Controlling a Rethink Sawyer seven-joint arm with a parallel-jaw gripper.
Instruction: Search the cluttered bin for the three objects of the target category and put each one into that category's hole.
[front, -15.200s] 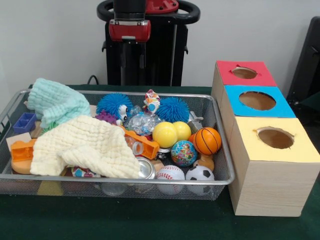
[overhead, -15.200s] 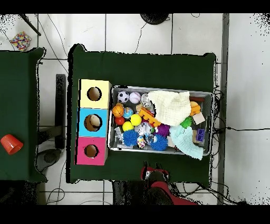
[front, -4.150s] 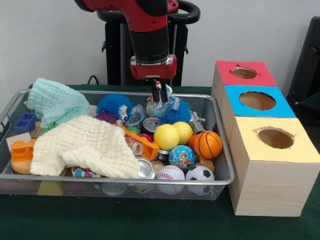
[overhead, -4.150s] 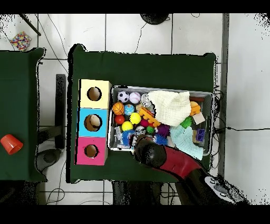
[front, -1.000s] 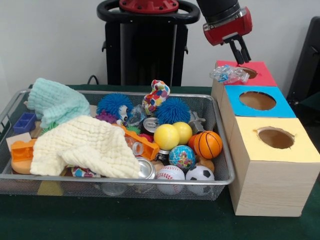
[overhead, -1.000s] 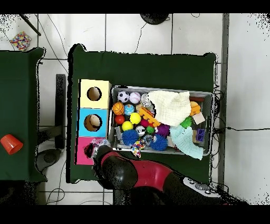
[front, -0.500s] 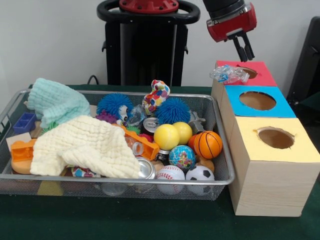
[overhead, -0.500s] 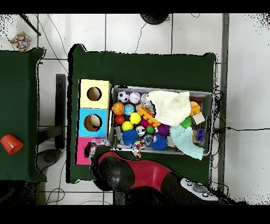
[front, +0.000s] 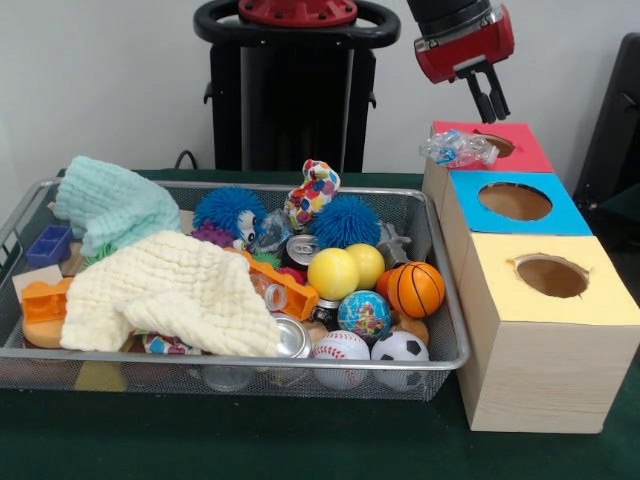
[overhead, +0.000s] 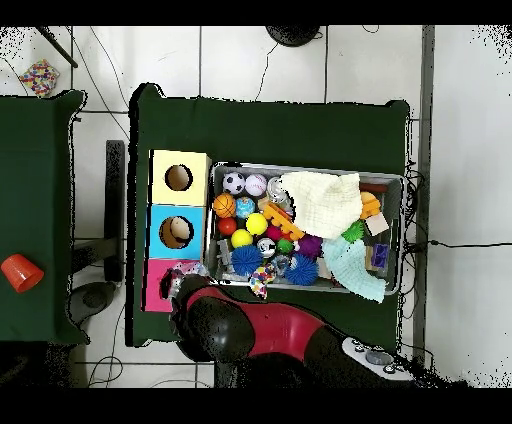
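Front view: the red and black gripper (front: 489, 96) hangs above the red-topped box (front: 520, 150), fingers close together and gripping nothing. The crumpled clear plastic wrapper (front: 459, 149) lies on that box's left edge, beside its round hole (front: 489, 146), apparently not inside it. The wire mesh bin (front: 440, 300) sits left, full of toys.

My tool (front: 491, 103) hangs in open air above the red box (front: 500, 150). A crumpled clear plastic piece (front: 458, 149) lies on that box's top, at the rim of its hole (front: 489, 146). The blue hole (front: 514, 201) and yellow hole (front: 551, 276) are unblocked. The wire bin (front: 440, 300) is packed with balls and cloths. Bare green worktop (front: 300, 440) lies in front.
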